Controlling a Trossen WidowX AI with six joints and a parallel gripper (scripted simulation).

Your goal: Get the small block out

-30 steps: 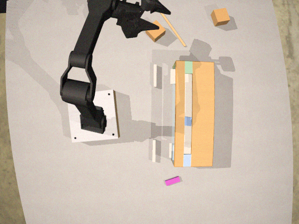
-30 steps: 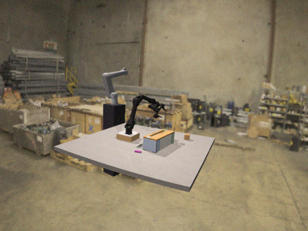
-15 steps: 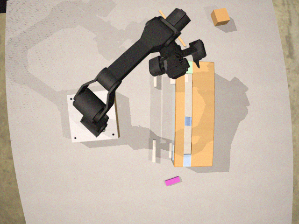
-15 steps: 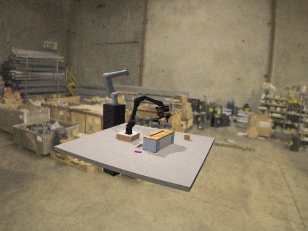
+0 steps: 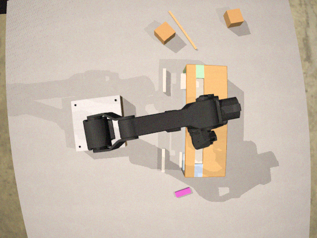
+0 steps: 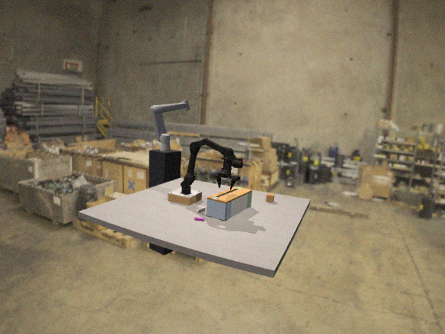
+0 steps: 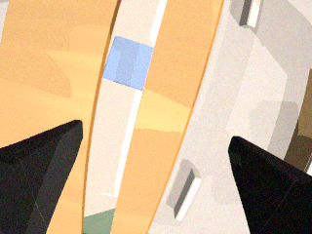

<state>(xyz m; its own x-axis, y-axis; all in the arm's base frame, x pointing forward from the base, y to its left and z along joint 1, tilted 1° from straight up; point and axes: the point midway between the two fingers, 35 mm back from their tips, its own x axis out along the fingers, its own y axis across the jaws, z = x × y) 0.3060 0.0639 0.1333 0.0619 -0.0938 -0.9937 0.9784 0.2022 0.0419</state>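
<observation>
The small blue block [image 7: 128, 63] shows through the long slot in the box's top in the wrist view; in the top view the arm hides it. The box [image 5: 213, 79] [image 6: 216, 211] [image 7: 168, 73] has an orange top, a green end and a pale blue end. My gripper [image 6: 225, 187] [image 7: 158, 136] is open and empty, with its fingers pointing down above the box. In the wrist view the slot runs between the fingertips, and the block lies beyond them, toward the upper edge of the view. In the top view the fingers are hidden under the arm.
Two orange cubes [image 5: 165, 31] [image 5: 233, 17] and a thin stick [image 5: 182, 29] lie beyond the green end. A magenta bar [image 5: 183, 192] [image 6: 199, 218] lies near the pale blue end. Low white strips [image 5: 164, 80] [image 5: 163, 159] [image 7: 187, 195] stand between the box and my base [image 5: 95, 106].
</observation>
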